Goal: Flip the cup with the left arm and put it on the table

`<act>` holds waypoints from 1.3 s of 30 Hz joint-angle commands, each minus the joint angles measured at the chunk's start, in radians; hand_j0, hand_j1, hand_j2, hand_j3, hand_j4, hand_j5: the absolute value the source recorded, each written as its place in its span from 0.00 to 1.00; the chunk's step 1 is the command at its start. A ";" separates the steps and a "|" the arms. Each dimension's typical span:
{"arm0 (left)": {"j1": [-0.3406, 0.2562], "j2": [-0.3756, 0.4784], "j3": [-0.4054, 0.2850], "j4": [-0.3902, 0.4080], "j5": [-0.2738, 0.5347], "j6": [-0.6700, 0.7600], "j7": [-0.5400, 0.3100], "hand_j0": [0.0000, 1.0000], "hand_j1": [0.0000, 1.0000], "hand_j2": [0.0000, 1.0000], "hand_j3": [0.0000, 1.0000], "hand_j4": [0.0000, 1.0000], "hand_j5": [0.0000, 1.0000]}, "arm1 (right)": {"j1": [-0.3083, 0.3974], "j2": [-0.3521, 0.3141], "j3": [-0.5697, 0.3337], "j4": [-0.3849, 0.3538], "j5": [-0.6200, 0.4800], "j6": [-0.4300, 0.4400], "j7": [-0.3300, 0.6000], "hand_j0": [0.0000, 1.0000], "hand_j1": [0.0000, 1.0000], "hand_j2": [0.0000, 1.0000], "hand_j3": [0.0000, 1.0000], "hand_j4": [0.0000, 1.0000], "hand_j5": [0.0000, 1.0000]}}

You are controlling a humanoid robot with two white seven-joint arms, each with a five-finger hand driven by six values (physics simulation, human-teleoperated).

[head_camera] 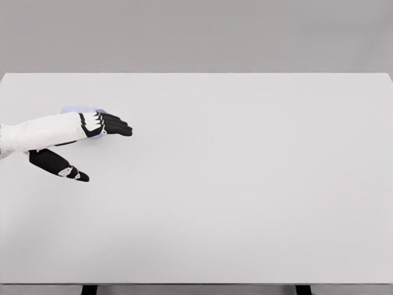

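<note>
Your left hand [92, 132], fingers straight and thumb splayed, covers a pale lilac cup [78, 110], perhaps touching it, on the smooth white table [245, 184].

Our left hand [92, 138] reaches in from the left edge over the table [245, 184], at its left side and toward the far half. The cup [78, 110] lies on the table right behind the hand, mostly hidden by it, so we cannot tell whether they touch. Our thumb [61, 166] points out on the near side, apart from the fingers [116, 127].
</note>
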 commanded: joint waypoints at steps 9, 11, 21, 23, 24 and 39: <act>-0.213 -0.102 -0.197 0.338 0.008 0.003 0.000 1.00 1.00 1.00 1.00 1.00 1.00 | 0.000 0.000 0.001 0.000 0.000 0.000 0.000 1.00 1.00 1.00 1.00 1.00 1.00; -0.212 -0.099 -0.202 0.354 0.003 0.003 0.000 1.00 1.00 1.00 1.00 1.00 1.00 | 0.000 0.000 0.001 0.000 0.000 0.000 0.000 1.00 1.00 1.00 1.00 1.00 1.00; -0.279 -0.128 -0.203 0.470 -0.095 0.263 0.000 1.00 1.00 1.00 1.00 1.00 1.00 | 0.000 0.000 0.001 0.000 0.000 0.000 0.000 1.00 1.00 1.00 1.00 1.00 1.00; -0.291 -0.158 -0.214 0.486 -0.129 0.277 0.000 1.00 1.00 1.00 1.00 1.00 1.00 | 0.000 0.000 0.001 0.000 0.000 0.000 0.000 1.00 1.00 1.00 1.00 1.00 1.00; -0.321 -0.165 -0.246 0.502 -0.131 0.277 0.000 1.00 1.00 1.00 1.00 1.00 1.00 | 0.000 0.000 0.001 0.000 0.000 0.000 0.000 1.00 1.00 1.00 1.00 1.00 1.00; -0.391 -0.221 -0.314 0.614 -0.226 0.297 0.000 1.00 1.00 1.00 1.00 1.00 1.00 | 0.000 0.000 0.001 0.000 0.000 0.000 0.000 1.00 1.00 1.00 1.00 1.00 1.00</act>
